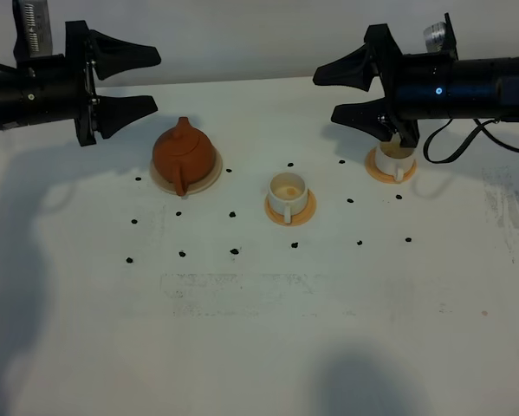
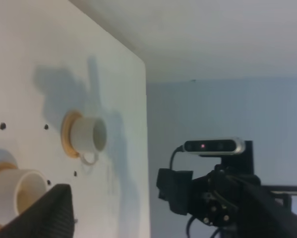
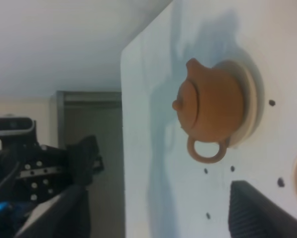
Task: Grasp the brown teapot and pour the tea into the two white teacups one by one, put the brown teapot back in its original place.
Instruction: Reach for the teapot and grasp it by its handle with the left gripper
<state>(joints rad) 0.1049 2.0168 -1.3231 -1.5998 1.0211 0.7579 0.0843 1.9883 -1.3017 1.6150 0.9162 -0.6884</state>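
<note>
while the brown teapot is sitting on its cream saucer at the far left of the tabletop, the left claw is hanging in the air just to the left of it and a bit farther back. its two black fingers are standing wide apart and holding nothing. the right claw is gaping too, with nothing in it, and is hovering by the far right teacup, well apart from the pot. so the left arm is looking like the nearer one for the grab. the pot's long line is running from far to near: the short spout is pointing to the far side and the loop handle is pointing to the near side, past the saucer's edge. i am thinking the claw needs to come right and down to reach that handle. the pot is looking round, squat and smooth, like dull red-brown clay, with a little knob on its lid. the middle teacup is looking white and shiny, sitting on a round orange coaster. a pale tan colour is showing inside it, and i cannot tell what it is.
</note>
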